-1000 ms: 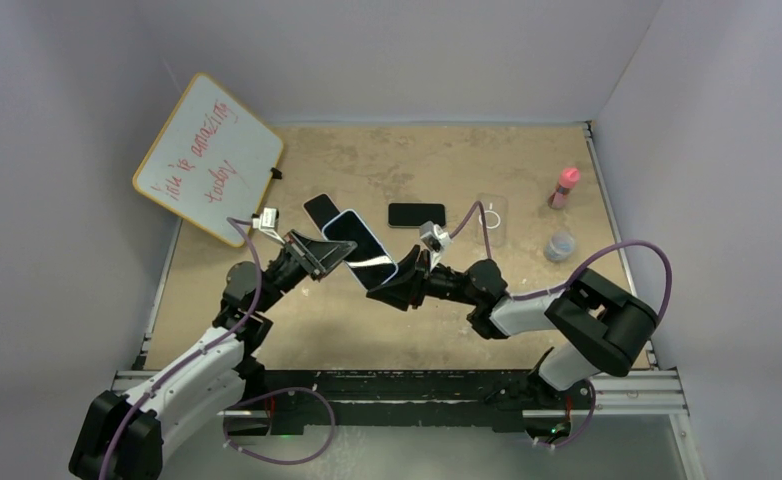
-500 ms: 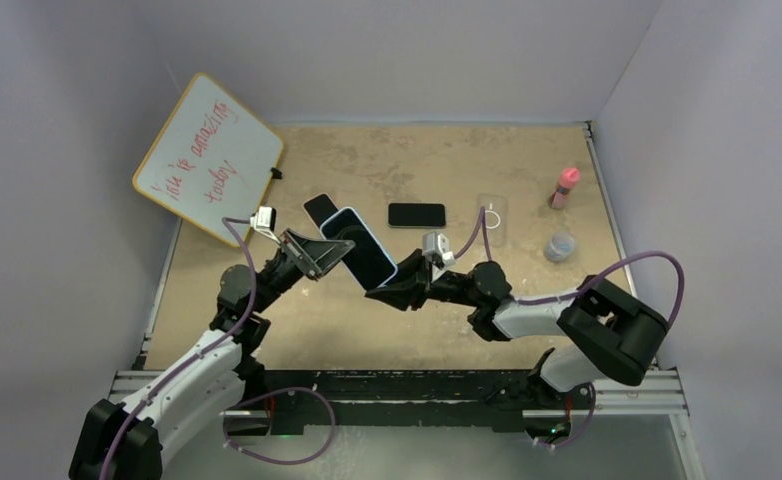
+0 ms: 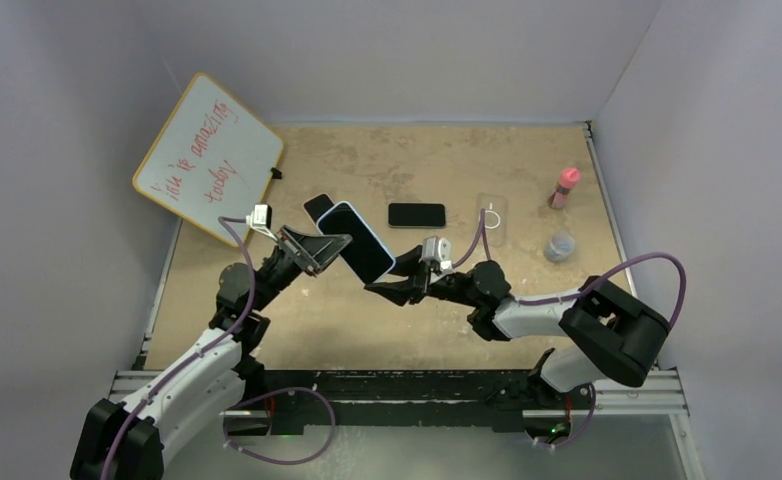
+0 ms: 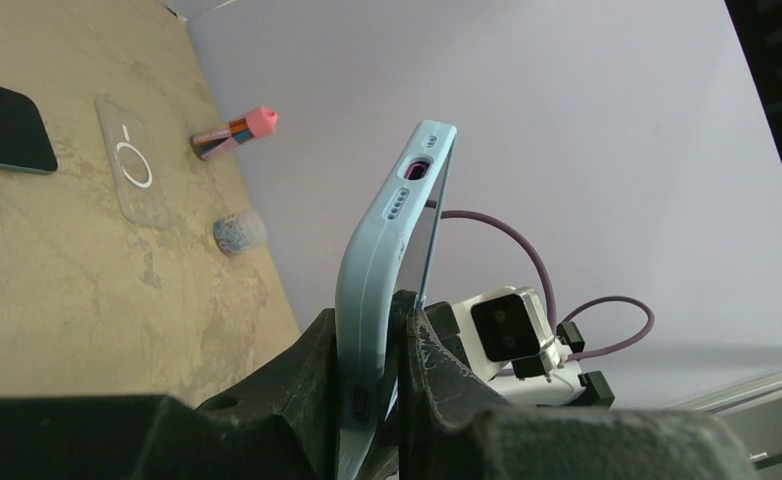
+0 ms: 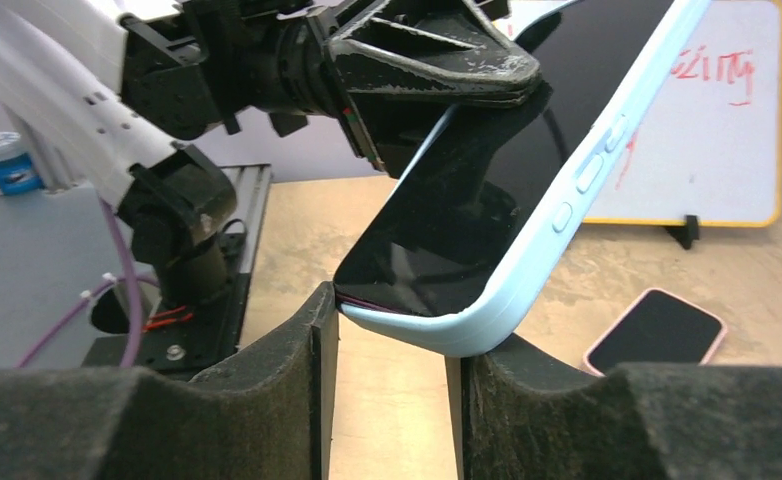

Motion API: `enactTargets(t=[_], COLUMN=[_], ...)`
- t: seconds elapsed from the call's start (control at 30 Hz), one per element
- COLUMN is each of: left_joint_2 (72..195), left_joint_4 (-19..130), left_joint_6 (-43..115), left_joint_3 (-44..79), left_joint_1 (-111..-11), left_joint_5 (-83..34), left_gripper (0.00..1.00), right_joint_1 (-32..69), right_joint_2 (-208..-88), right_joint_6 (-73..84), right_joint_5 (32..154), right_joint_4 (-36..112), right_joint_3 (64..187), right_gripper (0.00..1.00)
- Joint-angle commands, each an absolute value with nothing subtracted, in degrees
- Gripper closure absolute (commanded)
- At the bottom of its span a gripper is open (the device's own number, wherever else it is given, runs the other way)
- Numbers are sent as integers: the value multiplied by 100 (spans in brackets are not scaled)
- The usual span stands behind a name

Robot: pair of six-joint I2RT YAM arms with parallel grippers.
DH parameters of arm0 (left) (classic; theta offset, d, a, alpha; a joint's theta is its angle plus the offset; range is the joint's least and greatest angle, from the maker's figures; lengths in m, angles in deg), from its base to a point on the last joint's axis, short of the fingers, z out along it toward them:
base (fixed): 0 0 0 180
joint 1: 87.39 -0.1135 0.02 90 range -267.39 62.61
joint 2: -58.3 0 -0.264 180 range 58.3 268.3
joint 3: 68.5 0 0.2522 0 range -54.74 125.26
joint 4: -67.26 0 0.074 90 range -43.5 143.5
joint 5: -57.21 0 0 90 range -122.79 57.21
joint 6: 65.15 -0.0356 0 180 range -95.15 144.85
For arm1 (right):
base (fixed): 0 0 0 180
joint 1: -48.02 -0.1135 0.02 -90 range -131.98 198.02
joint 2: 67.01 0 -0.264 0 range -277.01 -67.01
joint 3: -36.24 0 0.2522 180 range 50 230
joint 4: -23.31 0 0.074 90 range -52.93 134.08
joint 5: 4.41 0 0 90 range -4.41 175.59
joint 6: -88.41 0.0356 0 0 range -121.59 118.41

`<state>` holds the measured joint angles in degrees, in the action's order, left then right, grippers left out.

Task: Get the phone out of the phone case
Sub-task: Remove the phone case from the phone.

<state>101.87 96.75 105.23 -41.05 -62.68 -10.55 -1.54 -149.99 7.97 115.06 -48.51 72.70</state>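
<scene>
The light blue case (image 4: pixel 382 235) is clamped between the fingers of the left claw (image 3: pixel 329 248), and the phone (image 5: pixel 487 170) is seen inside it, with the screen turned toward the right claw (image 5: pixel 392 335). Both are held in the air above the table (image 3: pixel 367 330), between the two claws. The lower corner of the case is placed between the fingers of the right claw, which stand partly apart. One finger is touched by this corner, but it cannot be told if the corner is really squeezed. Compared with one second ago, the right claw is raised a little, farther from the table. The case is tilted a little more upward and drawn slightly to the left claw's side. A second phone (image 5: pixel 657 332) with a pink rim is laid flat on the table just behind the held case.
</scene>
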Motion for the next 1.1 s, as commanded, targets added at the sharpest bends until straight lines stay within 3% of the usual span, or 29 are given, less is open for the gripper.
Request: enactTargets(t=[0.0, 0.43, 1.07], left_joint_2=[10132, 10065, 10184], left_joint_4=[9296, 9228, 8877], left_joint_6=[10873, 10791, 9175], left_joint_3=[-4004, -3911, -3703], left_joint_1=[-6199, -6199, -6640], left_joint_5=[-511, -449, -418], left_gripper=[100, 100, 100], right_joint_1=[114, 117, 394], right_joint_2=[-15057, -15121, -14085], right_joint_6=[-505, -659, 683], right_joint_5=[9649, 8505, 9880], right_joint_4=[-5051, -4503, -2459], right_joint_3=[7593, 7699, 7404], right_gripper=[59, 54, 43])
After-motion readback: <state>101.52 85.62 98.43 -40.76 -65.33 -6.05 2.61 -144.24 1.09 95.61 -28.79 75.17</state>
